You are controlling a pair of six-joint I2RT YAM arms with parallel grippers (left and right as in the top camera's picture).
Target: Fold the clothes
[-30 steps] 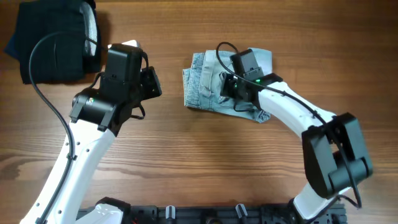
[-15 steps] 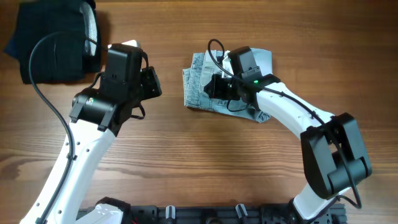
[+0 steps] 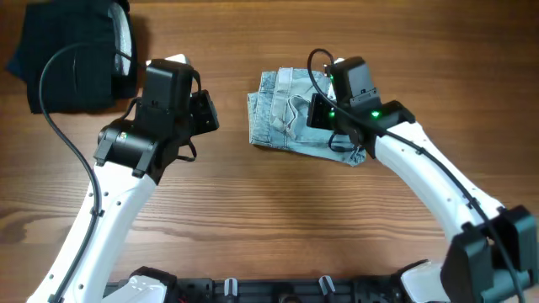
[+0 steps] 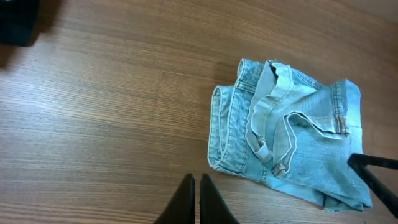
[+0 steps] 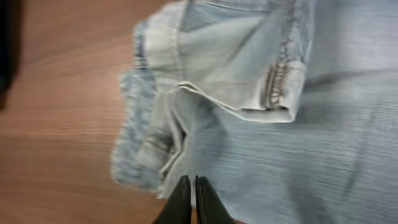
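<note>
The light blue denim shorts [image 3: 282, 118] lie folded in a rumpled bundle at the table's middle, with the waistband and a hem edge turned up on top. They also show in the left wrist view [image 4: 292, 149] and fill the right wrist view [image 5: 298, 143]. My right gripper [image 3: 312, 114] is shut and empty, its tips [image 5: 191, 180] well above the shorts' right part. My left gripper [image 3: 210, 114] is shut and empty over bare wood [image 4: 197, 180], apart from the shorts on their left side.
A black folded garment [image 3: 72, 55] with a pale lining lies at the far left corner. The table is brown wood [image 3: 253, 210]. The left arm's cable loops over the black garment.
My right gripper pushed left over the shorts, then drew back right, uncovering the turned-up waistband. The left arm has not moved.
</note>
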